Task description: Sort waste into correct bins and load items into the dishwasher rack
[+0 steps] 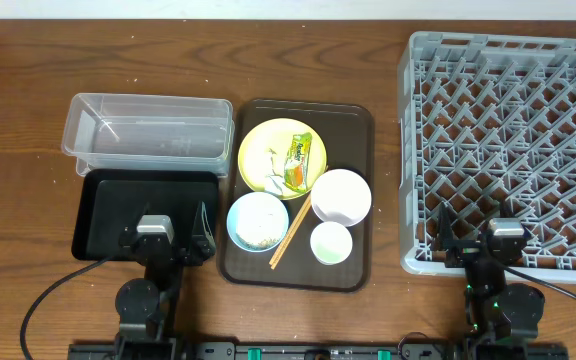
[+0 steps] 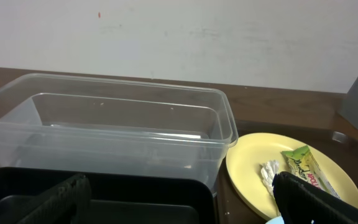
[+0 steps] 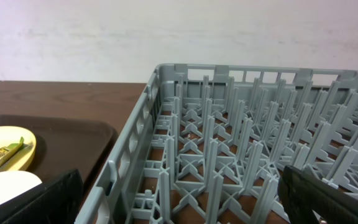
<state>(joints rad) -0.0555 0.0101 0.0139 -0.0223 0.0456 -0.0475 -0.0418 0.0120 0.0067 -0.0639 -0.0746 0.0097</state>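
Snack wrapper [image 1: 298, 162]: lies on the right half of the yellow plate [image 1: 264, 150], within the brown serving tray [image 1: 358, 118]; long axis runs near-to-far across the bench [image 1: 28, 90], slightly tilted. Bearing: ahead and to the right of the left jaws, which stand spread wide and empty over the black tray [image 1: 98, 205], just short of the clear tub [image 1: 148, 135]. Right jaws likewise wide and empty at the dishwasher rack [image 1: 508, 150], well apart from the wrapper; judged the left jaws' pick.
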